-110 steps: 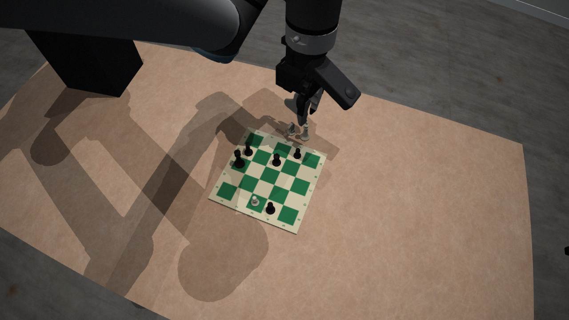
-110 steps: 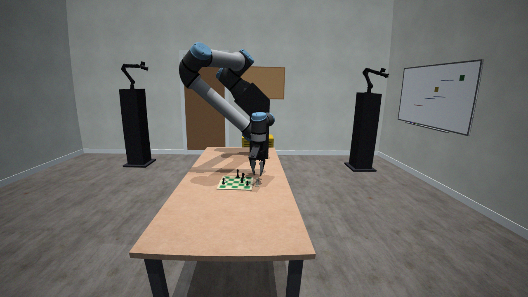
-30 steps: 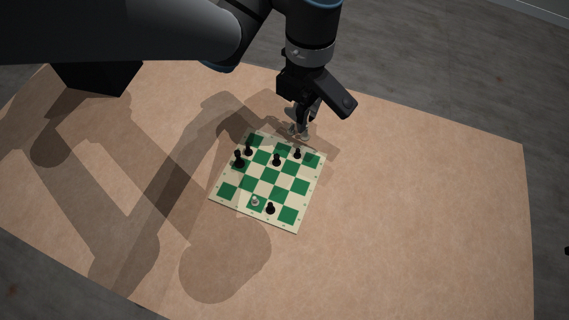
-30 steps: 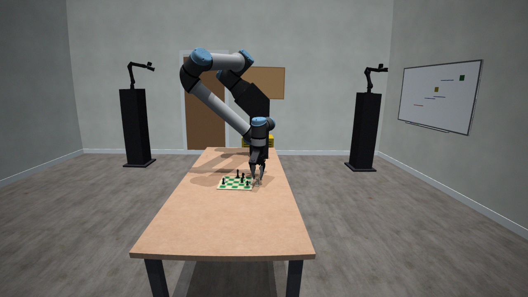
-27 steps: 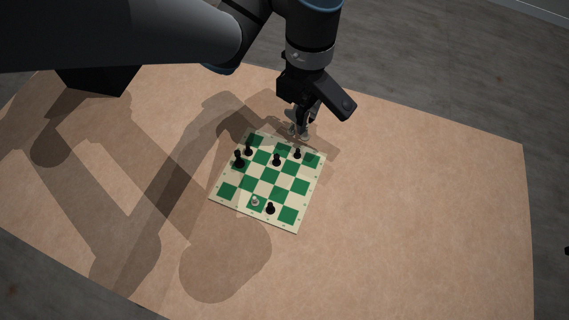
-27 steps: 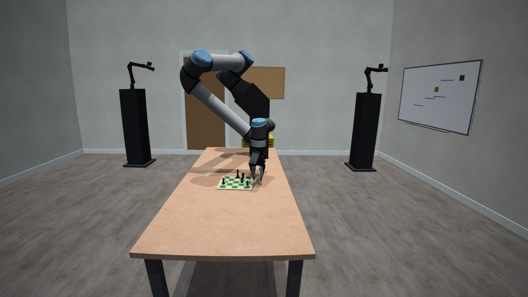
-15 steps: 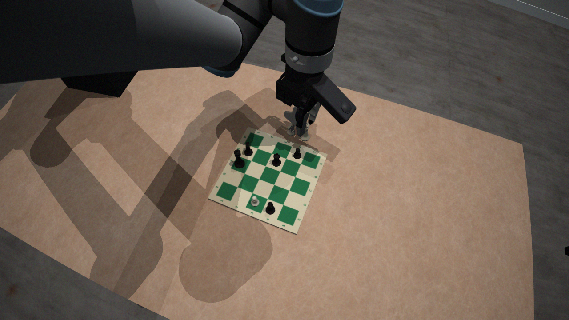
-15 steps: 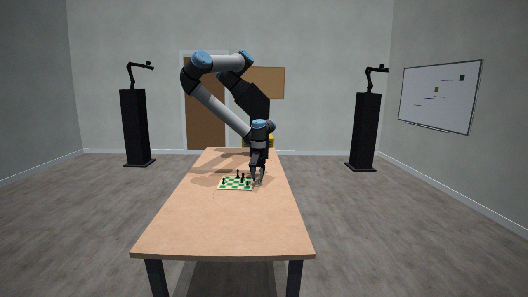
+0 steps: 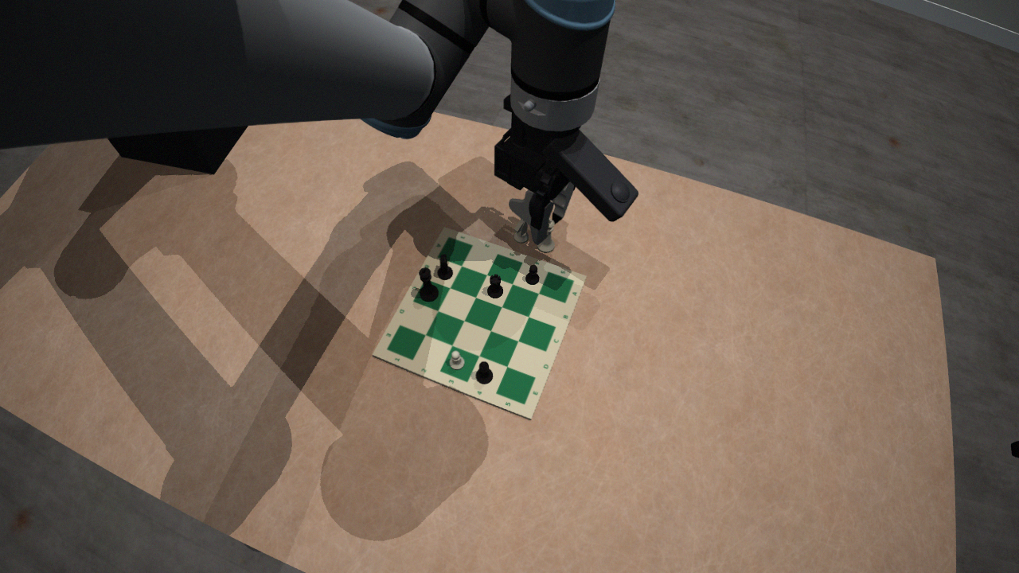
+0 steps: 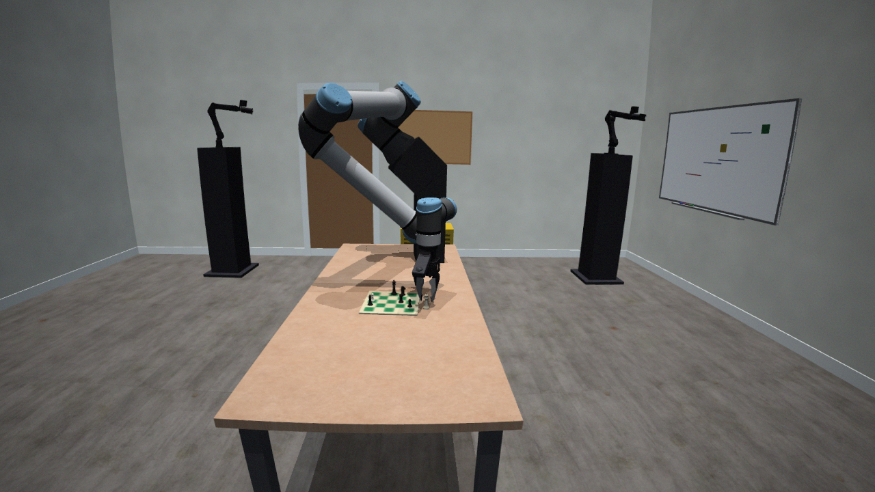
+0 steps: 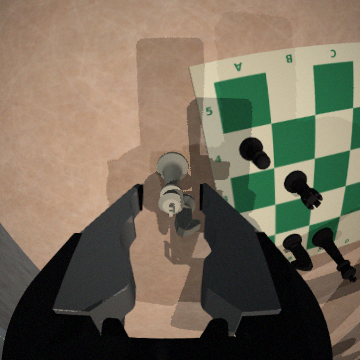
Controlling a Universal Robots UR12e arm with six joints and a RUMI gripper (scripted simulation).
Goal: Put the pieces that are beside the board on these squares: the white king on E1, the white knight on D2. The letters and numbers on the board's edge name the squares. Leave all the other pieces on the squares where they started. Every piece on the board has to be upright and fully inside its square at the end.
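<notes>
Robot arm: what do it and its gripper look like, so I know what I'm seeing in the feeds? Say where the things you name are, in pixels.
The arm (image 10: 366, 181) has light grey tubes, black joints and blue rounded caps, with a silver-grey ring at the wrist. The gripper (image 9: 532, 240) (image 10: 426, 299) (image 11: 171, 186) has a black body and two dark grey, angular, tapering fingers with black pads.

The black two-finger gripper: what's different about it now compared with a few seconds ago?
The black two-finger gripper moved down, its open fingers now around the tall white king. Nothing was grasped or released. Both white pieces beside the green-and-cream chessboard stayed put, as did those on it.
</notes>
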